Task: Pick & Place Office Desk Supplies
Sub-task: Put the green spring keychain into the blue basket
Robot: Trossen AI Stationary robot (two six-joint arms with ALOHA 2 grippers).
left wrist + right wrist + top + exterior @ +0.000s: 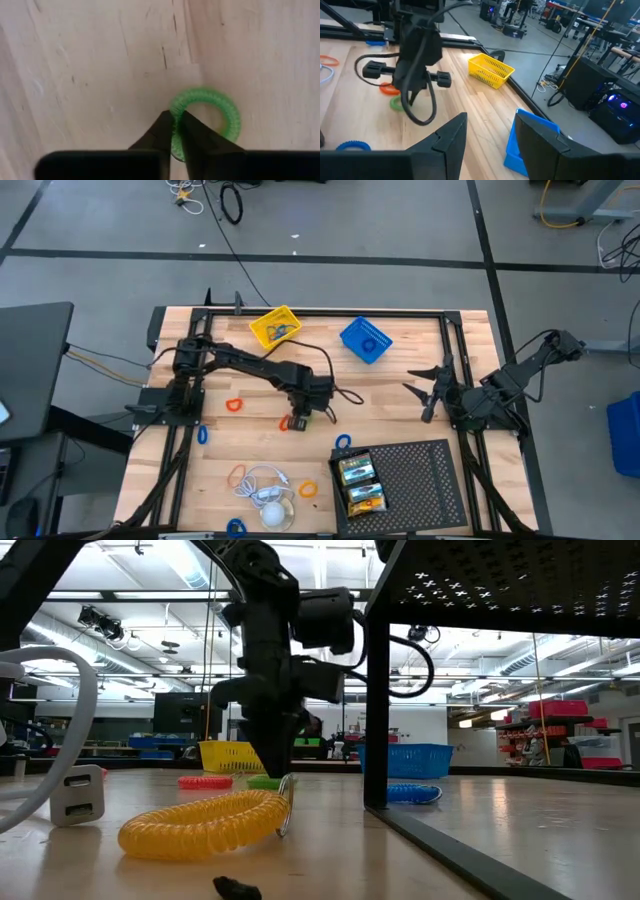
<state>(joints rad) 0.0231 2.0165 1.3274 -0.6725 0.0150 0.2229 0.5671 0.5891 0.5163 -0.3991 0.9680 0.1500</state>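
A green coiled loop [220, 107] lies on the wooden table near its middle, next to a red loop [387, 90]. My left gripper [173, 121] stands over the green loop, pointing down, shut on its band; in the high view the gripper [298, 420] covers the loop. My right gripper [432, 395] waits open above the table's right side, holding nothing. Two yellow-and-green crayon boxes [357, 470] lie in the black perforated tray [425, 480]. My left gripper pinches the green loop's band on one side of the ring [175, 107] between its two fingers. One finger [195, 132] stands inside the ring, the other outside. The fingers come from above, pointing down. The loop lies flat on the table.
A yellow basket [275, 328] and a blue basket [365, 340] stand at the far edge. Loose loops lie around: orange [235, 405], blue [343, 442], yellow [200, 825]. A white cable bundle [268, 495] lies near the front edge.
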